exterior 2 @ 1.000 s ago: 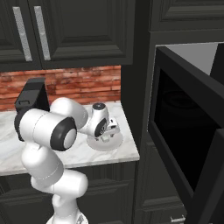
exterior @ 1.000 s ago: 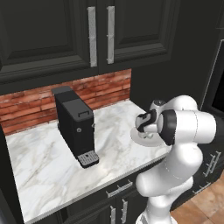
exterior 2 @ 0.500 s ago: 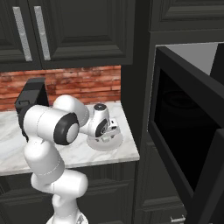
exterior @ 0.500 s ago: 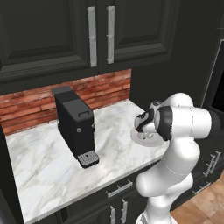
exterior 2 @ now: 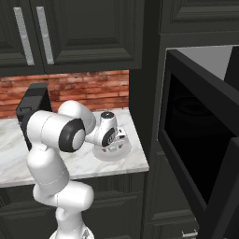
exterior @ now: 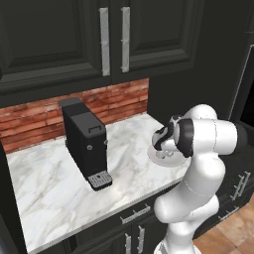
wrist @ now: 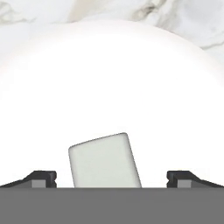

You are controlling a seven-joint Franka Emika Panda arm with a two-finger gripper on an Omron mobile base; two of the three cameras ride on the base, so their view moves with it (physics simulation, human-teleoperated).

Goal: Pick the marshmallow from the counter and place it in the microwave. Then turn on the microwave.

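Note:
The marshmallow (wrist: 105, 161), a small whitish-grey cube, lies on a round pale plate (wrist: 109, 74) near the right end of the counter (exterior: 49, 183). My gripper (wrist: 111, 179) points down at it, open. The cube sits between the two dark fingertips (wrist: 41, 178), well apart from both. From the base views the gripper (exterior: 166, 150) (exterior 2: 116, 141) hangs just over the plate (exterior: 155, 159) (exterior 2: 112, 155) and the cube. The microwave (exterior 2: 196, 135) stands to the right of the counter (exterior 2: 14, 140) with its door (exterior 2: 224, 196) swung open toward me.
A black coffee machine (exterior: 85, 141) (exterior 2: 32, 105) stands mid-counter, left of the plate. A brick backsplash (exterior: 30, 121) and dark upper cabinets (exterior: 114, 39) close off the back. A tall dark cabinet side (exterior 2: 144, 93) separates the counter from the microwave.
The arm's elbow has shifted slightly while the hand stayed over the plate. The jaws have stayed open.

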